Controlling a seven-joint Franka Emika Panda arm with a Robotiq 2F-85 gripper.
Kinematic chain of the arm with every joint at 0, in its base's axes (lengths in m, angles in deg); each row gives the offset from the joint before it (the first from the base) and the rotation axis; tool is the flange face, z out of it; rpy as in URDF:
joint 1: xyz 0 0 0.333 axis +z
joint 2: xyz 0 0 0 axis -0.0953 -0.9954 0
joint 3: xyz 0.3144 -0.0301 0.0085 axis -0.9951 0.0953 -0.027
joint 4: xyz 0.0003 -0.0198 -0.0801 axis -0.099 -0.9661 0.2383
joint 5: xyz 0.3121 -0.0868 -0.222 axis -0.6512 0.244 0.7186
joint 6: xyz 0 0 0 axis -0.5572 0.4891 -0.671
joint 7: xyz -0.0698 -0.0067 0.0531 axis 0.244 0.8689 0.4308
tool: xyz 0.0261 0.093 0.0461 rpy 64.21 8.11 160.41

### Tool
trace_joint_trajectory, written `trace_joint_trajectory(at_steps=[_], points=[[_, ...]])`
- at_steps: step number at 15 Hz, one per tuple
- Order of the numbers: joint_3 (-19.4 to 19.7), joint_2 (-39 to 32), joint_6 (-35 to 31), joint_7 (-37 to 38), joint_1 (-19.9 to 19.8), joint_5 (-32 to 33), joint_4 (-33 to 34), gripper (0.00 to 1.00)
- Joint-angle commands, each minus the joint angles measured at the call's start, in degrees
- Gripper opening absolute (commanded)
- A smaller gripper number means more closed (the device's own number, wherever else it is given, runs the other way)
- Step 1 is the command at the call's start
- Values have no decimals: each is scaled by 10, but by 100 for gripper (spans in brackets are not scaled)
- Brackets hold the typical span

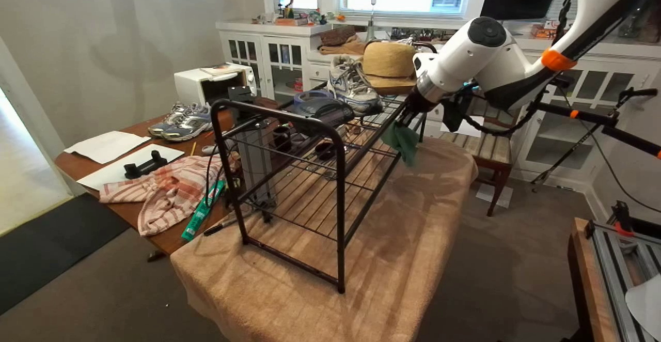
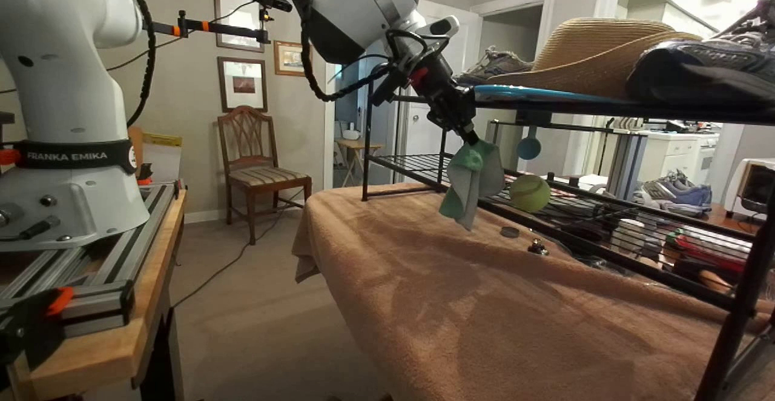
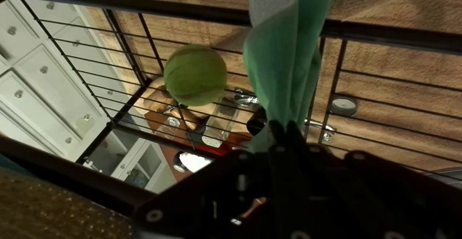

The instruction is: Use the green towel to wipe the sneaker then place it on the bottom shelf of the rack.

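A green towel with a greyish side hangs from my gripper (image 3: pixel 285 126); it shows in both exterior views (image 1: pixel 405 143) (image 2: pixel 469 180) and in the wrist view (image 3: pixel 283 62). The fingertips are closed on its upper part. The gripper is beside the black rack (image 1: pixel 341 202), below top-shelf height. The towel hangs at the bottom shelf's near rail (image 3: pixel 393 37) (image 2: pixel 672 278); whether it touches is unclear. A white-and-grey sneaker (image 1: pixel 356 94) stands on the top shelf. A dark-looking sneaker (image 2: pixel 696 68) shows there in an exterior view. I cannot tell which sneaker is meant.
A tennis ball (image 2: pixel 530 193) (image 3: pixel 195 74) is on the bottom shelf. A straw hat (image 1: pixel 390 65) (image 2: pixel 605 49) is on the top shelf above a blue disc (image 2: pixel 533 93). Loose items, including a shaker (image 3: pixel 216 127), lie beyond the shelf wires. More sneakers (image 1: pixel 181 122) stand on the brown table.
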Motion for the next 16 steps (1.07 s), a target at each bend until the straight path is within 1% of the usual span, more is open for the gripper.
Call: trace_joint_trajectory(at_steps=[1,2,6,9,13,16], points=[[2,-14,18,110,13,100,32,1],[0,-16,19,138,13,131,35,1],[-8,-26,29,211,12,206,37,1],[-16,-44,33,248,11,256,49,1],[-29,-76,40,260,14,298,70,1],[-39,-96,47,259,15,314,81,1]])
